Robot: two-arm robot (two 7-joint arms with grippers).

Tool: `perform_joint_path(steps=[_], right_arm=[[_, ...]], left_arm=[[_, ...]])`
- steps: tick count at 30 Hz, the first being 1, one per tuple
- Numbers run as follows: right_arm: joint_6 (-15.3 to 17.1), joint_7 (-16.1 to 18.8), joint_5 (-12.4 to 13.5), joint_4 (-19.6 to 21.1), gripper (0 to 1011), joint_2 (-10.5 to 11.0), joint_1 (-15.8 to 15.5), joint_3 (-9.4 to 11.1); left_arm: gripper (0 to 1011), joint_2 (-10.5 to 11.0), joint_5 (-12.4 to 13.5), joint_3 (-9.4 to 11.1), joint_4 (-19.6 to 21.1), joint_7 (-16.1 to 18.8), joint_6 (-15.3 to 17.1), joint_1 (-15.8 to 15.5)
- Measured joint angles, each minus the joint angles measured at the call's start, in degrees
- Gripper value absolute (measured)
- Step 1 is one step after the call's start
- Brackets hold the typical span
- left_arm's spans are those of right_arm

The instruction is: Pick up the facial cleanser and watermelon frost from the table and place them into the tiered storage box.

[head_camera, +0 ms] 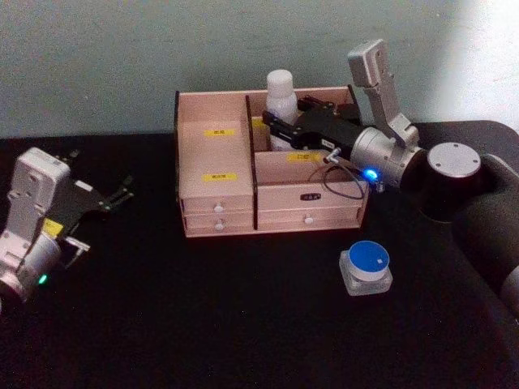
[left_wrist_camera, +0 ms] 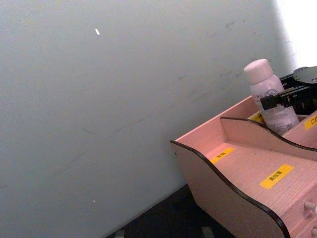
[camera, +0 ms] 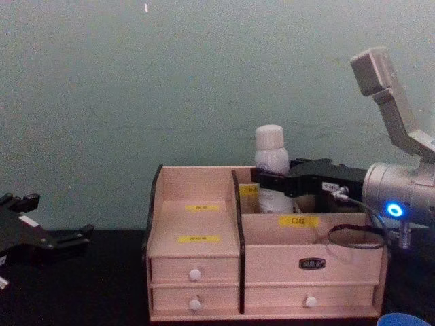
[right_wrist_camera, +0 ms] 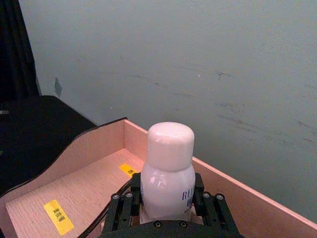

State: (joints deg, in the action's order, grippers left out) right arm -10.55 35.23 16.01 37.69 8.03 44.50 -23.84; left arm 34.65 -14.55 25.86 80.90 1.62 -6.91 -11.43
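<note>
Head view: the tiered storage box (head_camera: 308, 194) stands at the back of the black counter (head_camera: 203, 324), close to the grey-green wall (head_camera: 97, 65), with its white-knobbed drawers facing the robot. The right gripper (head_camera: 284, 123) reaches in from the right over the box's right half and is opening around a white bottle (head_camera: 280, 89), one finger on each side of the bottle's body. The bottle is upright in the rear compartment just right of the tall middle divider, and its cap rises clear above the rim. From the chest view the same bottle (camera: 270, 153) shows behind the stepped front of the box (camera: 272, 261), with the right gripper (camera: 275, 180) opening low around it; the bottle's base is hidden, so I cannot say whether it rests on the compartment floor. The right wrist view looks along the gripper (right_wrist_camera: 166, 208) at the bottle (right_wrist_camera: 168, 163) between the black fingers. A small clear jar with a blue lid (head_camera: 366, 267) sits on the counter in front of the box's right end, well apart from both arms. The left gripper (head_camera: 126, 190) hangs over the counter to the left of the box, touching nothing, its fingers wide open.
</note>
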Motion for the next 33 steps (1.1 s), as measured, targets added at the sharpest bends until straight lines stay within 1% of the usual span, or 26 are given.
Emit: perform_joint_path(steps=[3, 5, 7, 10, 12, 13, 16, 17, 18, 29, 31, 33], right_arm=[[0.0, 0.0, 0.0, 0.0, 593, 0.0, 0.0, 0.0], [0.0, -0.1, 0.0, 0.0, 634, 0.1, 0.0, 0.0], [0.0, -0.1, 0.0, 0.0, 683, 0.1, 0.0, 0.0], [0.0, -0.2, 0.1, 0.1, 799, 0.0, 0.0, 0.0], [0.0, -0.2, 0.1, 0.1, 835, 0.0, 0.0, 0.0], [0.0, -0.2, 0.1, 0.1, 888, 0.0, 0.0, 0.0], [0.0, -0.2, 0.1, 0.1, 935, 0.0, 0.0, 0.0], [0.0, -0.2, 0.1, 0.1, 981, 0.0, 0.0, 0.0], [0.1, -0.2, 0.1, 0.1, 996, 0.0, 0.0, 0.0], [0.1, -0.1, 0.1, 0.1, 1002, 0.0, -0.1, 0.0], [0.2, -0.3, 0.1, 0.8, 1002, 0.2, -0.4, 0.0], [0.4, -0.8, 0.0, 2.4, 1003, 0.6, -1.1, 0.1]], left_arm=[[1001, 0.0, 0.0, 0.0, 0.0, 0.0, 0.0, 0.0], [1001, 0.0, 0.0, 0.0, 0.0, 0.0, 0.0, 0.0], [1001, 0.0, 0.0, 0.0, 0.0, 0.0, 0.0, 0.0], [1001, 0.0, 0.0, 0.0, 0.0, 0.0, 0.0, 0.0], [1001, 0.0, 0.0, 0.0, 0.0, 0.0, 0.0, 0.0], [1001, 0.0, 0.0, 0.0, 0.0, 0.0, 0.0, 0.0], [1001, 0.0, 0.0, 0.0, 0.0, 0.0, 0.0, 0.0], [1001, 0.0, 0.0, 0.0, 0.0, 0.0, 0.0, 0.0], [1001, 0.0, 0.0, 0.0, 0.0, 0.0, 0.0, 0.0], [1001, 0.0, 0.0, 0.0, 0.0, 0.0, 0.0, 0.0], [1001, 0.0, 0.0, 0.0, 0.0, 0.0, 0.0, 0.0], [1001, 0.0, 0.0, 0.0, 0.0, 0.0, 0.0, 0.0]])
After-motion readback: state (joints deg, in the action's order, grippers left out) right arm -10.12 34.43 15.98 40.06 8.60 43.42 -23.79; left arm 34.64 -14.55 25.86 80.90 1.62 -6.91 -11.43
